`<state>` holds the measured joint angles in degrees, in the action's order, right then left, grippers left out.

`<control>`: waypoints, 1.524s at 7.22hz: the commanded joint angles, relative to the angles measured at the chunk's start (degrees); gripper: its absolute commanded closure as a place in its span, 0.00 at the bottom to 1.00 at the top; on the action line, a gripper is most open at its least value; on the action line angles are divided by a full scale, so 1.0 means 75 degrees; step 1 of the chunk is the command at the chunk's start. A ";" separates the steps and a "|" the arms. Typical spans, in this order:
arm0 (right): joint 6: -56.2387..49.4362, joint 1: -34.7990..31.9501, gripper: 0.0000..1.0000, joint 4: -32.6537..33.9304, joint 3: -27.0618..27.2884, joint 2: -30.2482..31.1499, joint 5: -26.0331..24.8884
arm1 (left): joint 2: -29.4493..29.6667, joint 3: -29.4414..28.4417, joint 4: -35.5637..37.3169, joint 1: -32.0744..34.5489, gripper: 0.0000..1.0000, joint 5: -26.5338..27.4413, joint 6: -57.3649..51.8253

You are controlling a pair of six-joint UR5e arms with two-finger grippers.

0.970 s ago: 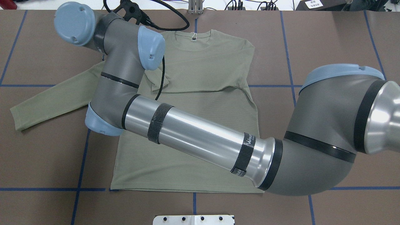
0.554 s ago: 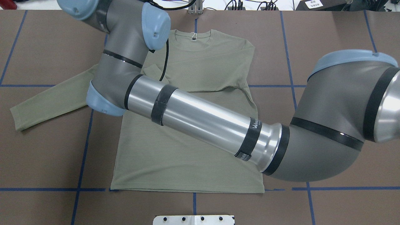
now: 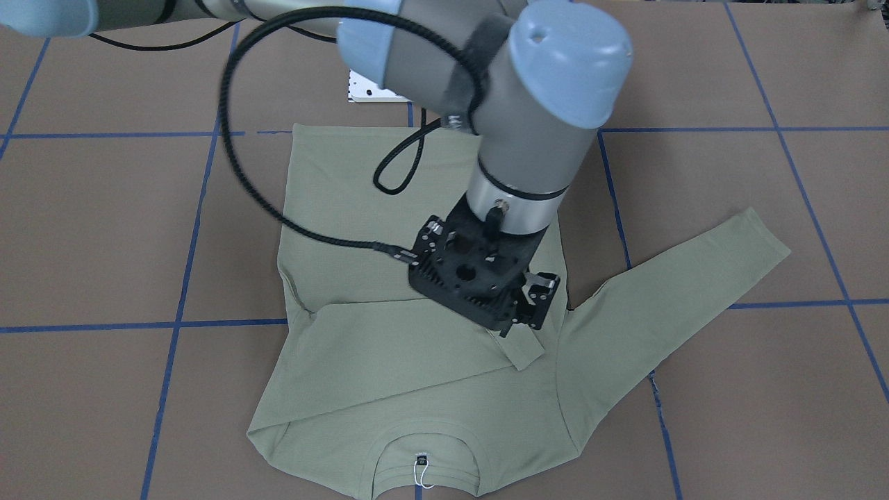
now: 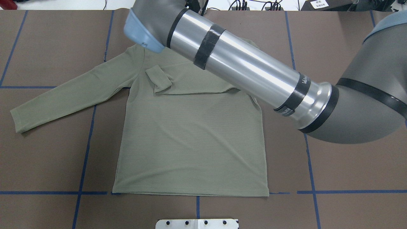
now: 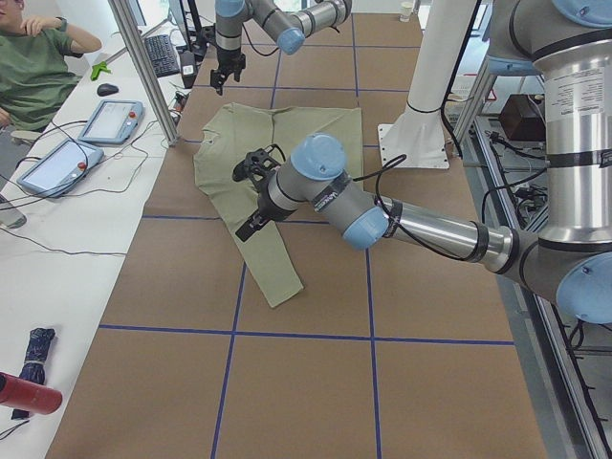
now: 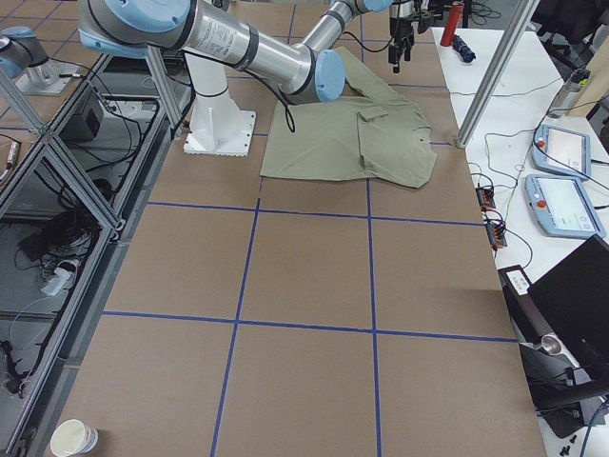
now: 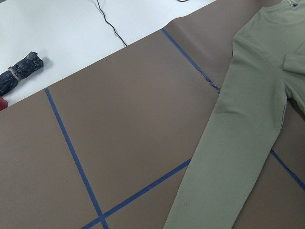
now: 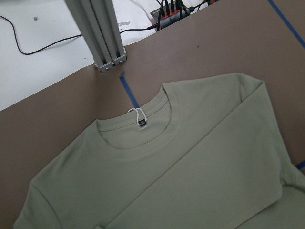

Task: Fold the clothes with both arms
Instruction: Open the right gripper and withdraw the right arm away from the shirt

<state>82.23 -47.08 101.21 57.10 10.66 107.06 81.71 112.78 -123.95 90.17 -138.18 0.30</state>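
Hiding shirt collar overhead: right arm

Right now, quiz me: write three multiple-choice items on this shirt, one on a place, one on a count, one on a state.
1. The folded sleeve's cuff lies: A) on the shirt's chest; B) straight out to the side; C) tucked out of sight.
2. Sleeves stretched out sideways: A) none; B) one; C) two.
3. The hem is: A) flat and straight; B) folded up to the chest; C) bunched in a heap.
Key: 1 A, the cuff rests on the chest in the overhead view; 2 B, one outstretched sleeve, the other folded across; 3 A, the hem shows as one straight edge.
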 commanded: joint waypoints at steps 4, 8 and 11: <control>-0.3981 -0.1641 0.00 0.0697 0.3163 0.3049 0.1799 | 0.0613 -0.0096 -0.0746 -0.1927 0.00 0.0757 0.0873; -0.8350 -0.3456 0.00 0.0685 0.4642 0.5966 0.2540 | 0.0041 -0.0225 -0.0840 -0.3490 0.00 0.2544 0.1238; -1.1902 -0.4968 0.00 0.0661 0.4973 0.7983 0.2832 | -0.1048 -0.0505 -0.1666 -0.3793 0.00 0.2661 0.1166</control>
<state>3.91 -79.44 106.11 93.87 64.77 126.99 77.22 110.14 -132.87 63.31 -118.95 8.89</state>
